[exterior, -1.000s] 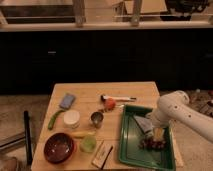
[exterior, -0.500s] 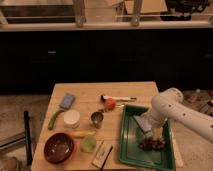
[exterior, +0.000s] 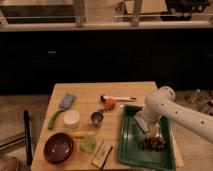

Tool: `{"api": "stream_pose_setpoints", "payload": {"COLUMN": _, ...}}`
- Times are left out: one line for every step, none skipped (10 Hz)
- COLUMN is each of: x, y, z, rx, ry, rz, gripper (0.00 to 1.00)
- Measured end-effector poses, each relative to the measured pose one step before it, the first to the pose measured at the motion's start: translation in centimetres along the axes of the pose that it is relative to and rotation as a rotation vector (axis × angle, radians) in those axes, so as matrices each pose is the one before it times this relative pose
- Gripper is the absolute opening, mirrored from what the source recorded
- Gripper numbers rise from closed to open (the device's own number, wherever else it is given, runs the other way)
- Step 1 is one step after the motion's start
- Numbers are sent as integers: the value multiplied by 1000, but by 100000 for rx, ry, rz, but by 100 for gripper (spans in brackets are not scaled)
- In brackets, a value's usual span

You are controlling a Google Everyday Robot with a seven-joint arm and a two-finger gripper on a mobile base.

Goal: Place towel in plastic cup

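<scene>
1. Since the towel (exterior: 140, 124) lies flat in the green tray (exterior: 131, 150), towards the tray's 11 o'clock corner, we find the gripper (exterior: 145, 121) poised directly over it, with the white arm (exterior: 175, 112) reaching in from 3 o'clock. Whether the gripper is open or closed we cannot tell, and contact is not discernible.
2. We judge this a pick-up approach; the towel is not yet lifted.
3. We cannot settle which vessel is the plastic cup. A white cup (exterior: 71, 118) and a green cup (exterior: 89, 144) both stand on the table's (exterior: 90, 92) 8 o'clock side, well apart from the tray.
4. A metal cup (exterior: 96, 118) stands between tray and cups, and a red bowl (exterior: 58, 147) sits just beside the green cup. We judge the metal cup the likeliest obstruction on the carry
</scene>
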Motion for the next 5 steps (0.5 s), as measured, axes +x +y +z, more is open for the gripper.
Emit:
{"api": "stream_pose_setpoints", "payload": {"x": 156, "y": -356, "z": 260, "rx": 853, "ry": -317, "rz": -679, "gripper": 80}}
{"api": "stream_pose_setpoints", "payload": {"x": 307, "y": -366, "z": 327, "rx": 974, "ry": -450, "rz": -271, "gripper": 80}}
{"api": "stream_pose_setpoints", "payload": {"x": 267, "y": -258, "z": 289, "rx": 547, "ry": -390, "rz": -73, "gripper": 80}}
{"api": "stream_pose_setpoints", "payload": {"x": 216, "y": -245, "z": 443, "rx": 75, "ry": -338, "rz": -185, "gripper": 80}}
{"api": "stream_pose_setpoints", "payload": {"x": 84, "y": -276, "z": 516, "rx": -222, "ry": -472, "rz": -274, "gripper": 80}}
